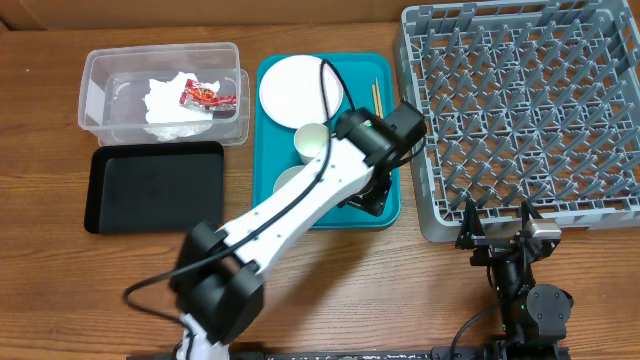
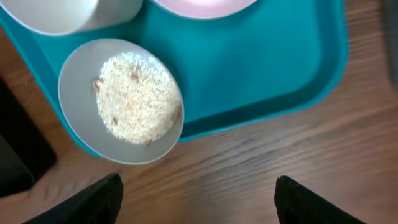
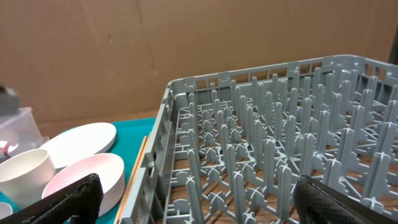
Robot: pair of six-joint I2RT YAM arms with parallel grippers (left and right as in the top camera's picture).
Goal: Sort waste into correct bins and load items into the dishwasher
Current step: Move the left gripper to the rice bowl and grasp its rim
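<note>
While the left claw [image 2: 198,202] hangs with its two dark fingers spread wide and nothing between them, a white bowl [image 2: 121,102] holding a layer of rice [image 2: 137,96] sits just ahead of it, toward the finger on the left of the wrist view. The bowl rests in a corner of a teal tray [image 2: 267,68], and bare wooden table [image 2: 249,162] lies under the claw's gap. Beyond the bowl, cut off by the frame edge, are a white cup [image 2: 56,12] and a second bowl [image 2: 202,5].

Seen from overhead, a round plate [image 1: 295,85] and chopsticks [image 1: 377,95] lie farther out from this claw on the same tray. Well off to the claw's left stands a clear tub [image 1: 95,70] containing a crumpled napkin [image 1: 165,105] and a red wrapper [image 1: 205,96]. A black tray [image 1: 150,190] lies just beside the tub, on its near side. A grey rack [image 1: 520,110] stands just to the claw's right.

The right claw [image 1: 500,215] sits at the rack's near edge, released, fingers wide apart and gripping nothing. In its own view the rack fills the space ahead, with the plate, bowl and cup to its left.
</note>
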